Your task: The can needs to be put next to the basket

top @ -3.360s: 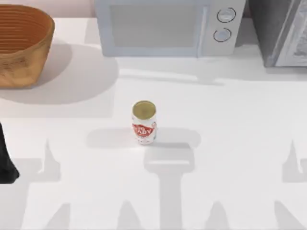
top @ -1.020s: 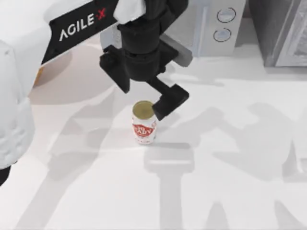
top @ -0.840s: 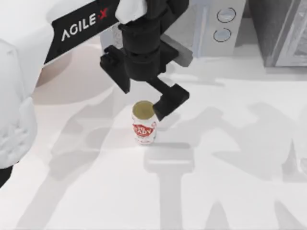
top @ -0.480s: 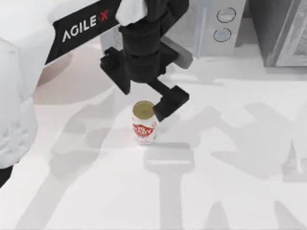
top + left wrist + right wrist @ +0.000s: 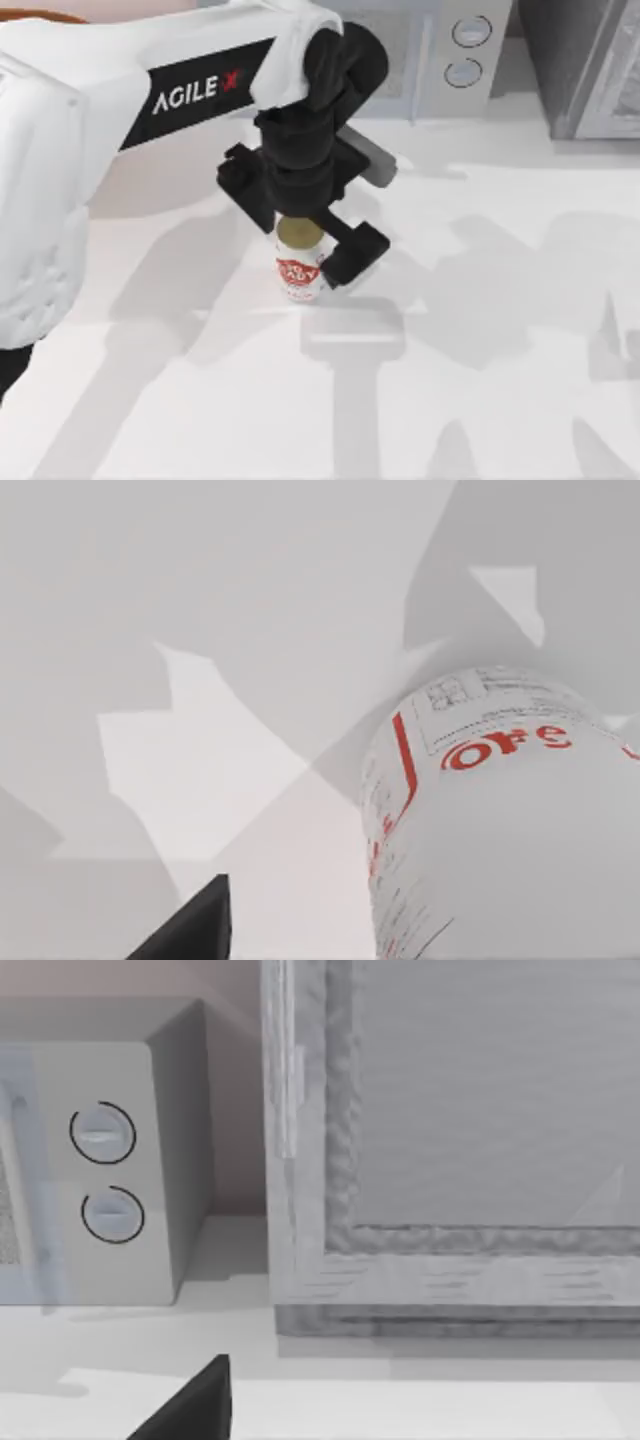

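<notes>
— Black fingers of your left gripper [image 5: 318,250] straddle the can [image 5: 300,262] near the middle of the top view; one finger [image 5: 355,255] sits at the can's right side, the other is tucked under the wrist. You're spread wide, not yet pressing on it.

— And up close?

— In the left wrist view the can [image 5: 500,820] looms large at the lower right, its white wall and red lettering very near, with one dark fingertip [image 5: 190,930] at the bottom edge and a strip of bare table [image 5: 250,780] between them. So you're around it, not clamped.

— Where's the basket?

— You get just a sliver of orange-brown rim [image 5: 45,14] at the upper left of the top view, behind your arm and well apart from the can. The microwave [image 5: 450,60] stands along the top edge.

— What could go wrong from here?

— If you shut while off-centre, one finger would reach the can first and could push or tip it — it's narrow and upright. Grip too near the gold top and it may pivot on the lift.

— The right arm?

— Parked; its wrist camera faces the microwave dials [image 5: 105,1175] and a grey cabinet [image 5: 450,1160].
</notes>
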Tool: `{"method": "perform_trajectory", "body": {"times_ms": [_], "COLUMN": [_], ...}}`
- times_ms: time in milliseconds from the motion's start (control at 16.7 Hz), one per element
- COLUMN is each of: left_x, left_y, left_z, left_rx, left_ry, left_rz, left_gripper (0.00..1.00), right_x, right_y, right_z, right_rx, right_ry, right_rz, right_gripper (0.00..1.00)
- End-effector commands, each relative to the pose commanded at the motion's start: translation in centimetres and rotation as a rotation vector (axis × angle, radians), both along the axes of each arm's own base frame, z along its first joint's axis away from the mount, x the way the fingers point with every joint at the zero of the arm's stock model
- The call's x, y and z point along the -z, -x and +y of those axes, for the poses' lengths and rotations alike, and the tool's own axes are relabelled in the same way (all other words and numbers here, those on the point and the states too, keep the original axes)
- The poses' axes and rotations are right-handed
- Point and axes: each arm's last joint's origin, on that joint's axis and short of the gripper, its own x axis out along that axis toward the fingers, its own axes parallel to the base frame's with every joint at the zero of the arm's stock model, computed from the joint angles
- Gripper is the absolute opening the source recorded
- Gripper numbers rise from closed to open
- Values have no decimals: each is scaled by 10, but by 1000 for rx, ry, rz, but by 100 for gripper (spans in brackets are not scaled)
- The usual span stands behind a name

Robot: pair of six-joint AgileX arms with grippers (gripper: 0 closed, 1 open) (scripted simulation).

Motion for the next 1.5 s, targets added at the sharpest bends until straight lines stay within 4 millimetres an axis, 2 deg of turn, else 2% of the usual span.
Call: {"method": "perform_trajectory", "body": {"times_ms": [180,960,1500], "left_x": [0,0,-1], "left_y": [0,0,0], "left_z": [0,0,0], "left_rx": [0,0,1], "left_ry": [0,0,1], "left_rz": [0,0,-1], "left_gripper": [100,2,0], "right_x": [0,0,0], "right_y": [0,0,0], "right_z": [0,0,0], "right_rx": [0,0,0], "right_ry": [0,0,0], "right_rz": [0,0,0], "right_gripper": [100,100,100]}}
